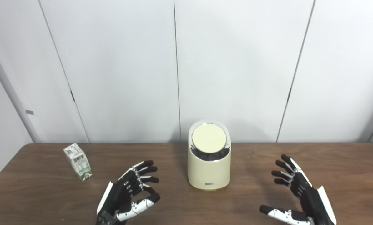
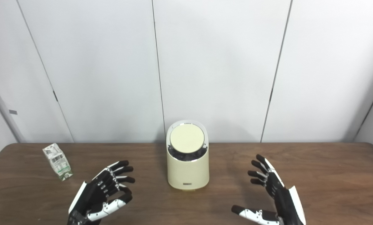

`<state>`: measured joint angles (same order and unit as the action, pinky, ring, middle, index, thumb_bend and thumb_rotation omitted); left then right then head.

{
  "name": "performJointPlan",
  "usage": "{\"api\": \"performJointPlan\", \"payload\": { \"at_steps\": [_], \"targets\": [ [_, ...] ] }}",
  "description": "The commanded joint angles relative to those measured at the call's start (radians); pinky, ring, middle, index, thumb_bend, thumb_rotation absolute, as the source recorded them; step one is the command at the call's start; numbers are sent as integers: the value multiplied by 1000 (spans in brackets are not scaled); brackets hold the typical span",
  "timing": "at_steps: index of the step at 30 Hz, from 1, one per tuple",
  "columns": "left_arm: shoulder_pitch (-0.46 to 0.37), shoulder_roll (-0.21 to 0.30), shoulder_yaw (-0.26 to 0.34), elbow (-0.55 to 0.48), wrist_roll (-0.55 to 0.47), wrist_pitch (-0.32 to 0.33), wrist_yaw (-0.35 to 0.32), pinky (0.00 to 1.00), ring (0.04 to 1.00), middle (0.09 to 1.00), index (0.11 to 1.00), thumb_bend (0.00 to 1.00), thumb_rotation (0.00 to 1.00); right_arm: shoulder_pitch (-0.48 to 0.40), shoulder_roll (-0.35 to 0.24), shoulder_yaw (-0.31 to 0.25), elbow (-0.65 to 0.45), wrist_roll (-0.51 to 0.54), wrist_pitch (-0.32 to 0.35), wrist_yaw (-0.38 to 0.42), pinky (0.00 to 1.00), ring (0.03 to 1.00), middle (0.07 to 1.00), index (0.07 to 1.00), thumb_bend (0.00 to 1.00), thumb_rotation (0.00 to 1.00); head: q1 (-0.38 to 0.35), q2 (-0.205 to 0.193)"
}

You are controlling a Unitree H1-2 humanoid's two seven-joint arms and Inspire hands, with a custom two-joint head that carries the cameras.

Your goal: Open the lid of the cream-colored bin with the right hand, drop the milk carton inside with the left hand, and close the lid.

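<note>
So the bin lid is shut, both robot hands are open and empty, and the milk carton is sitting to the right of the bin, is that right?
Not quite. The milk carton stands to the left of the cream-colored bin, near the table's left end, as the left eye view shows. The rest holds: the lid is shut, and the left robot hand and right robot hand are open and empty.

Both hands are built alike, in black and white. The left hand (image 1: 128, 193) has a black palm and black finger segments with pale, metallic-looking links between them, and its fingertips (image 1: 148, 163) are capped in dark, glossy material. A white shell runs along its outer edge and the thumb is mostly white with a black tip. The right hand (image 1: 300, 193) mirrors this: black body, white outer edge plate, white thumb ending in black.
</note>
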<state>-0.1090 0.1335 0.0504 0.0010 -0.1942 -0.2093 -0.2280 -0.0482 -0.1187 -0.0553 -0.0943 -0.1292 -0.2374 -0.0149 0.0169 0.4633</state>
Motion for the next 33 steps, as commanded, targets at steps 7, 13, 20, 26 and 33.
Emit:
{"api": "performJointPlan", "payload": {
  "at_steps": [7, 13, 20, 26, 33],
  "targets": [
    [-30, 8, 5, -17, -7, -39, -1, 504, 664, 769, 823, 728, 148, -28, -9, -2, -19, 2, -33, -5, 721, 781, 869, 903, 750, 136, -1, 3],
    [-28, 5, 4, -19, -13, -36, -3, 504, 664, 771, 819, 732, 144, -28, -11, -3, -11, 8, -44, -4, 718, 783, 870, 902, 747, 135, -3, 3],
    [-32, 3, 2, -17, 6, -40, 6, 496, 656, 762, 812, 730, 153, -43, -8, 13, -12, -9, -22, 4, 708, 783, 872, 905, 728, 367, -15, -3],
    [-40, 8, 2, -12, -5, -33, -1, 501, 661, 766, 808, 724, 151, -113, -25, 49, -111, -86, 166, 48, 714, 831, 910, 918, 751, 560, -16, -1],
    [-42, 6, -4, -3, 8, -44, -1, 495, 650, 762, 804, 698, 128, -246, -20, 98, -202, -150, 401, 99, 667, 843, 925, 923, 801, 522, -16, -5]
  ]
}}
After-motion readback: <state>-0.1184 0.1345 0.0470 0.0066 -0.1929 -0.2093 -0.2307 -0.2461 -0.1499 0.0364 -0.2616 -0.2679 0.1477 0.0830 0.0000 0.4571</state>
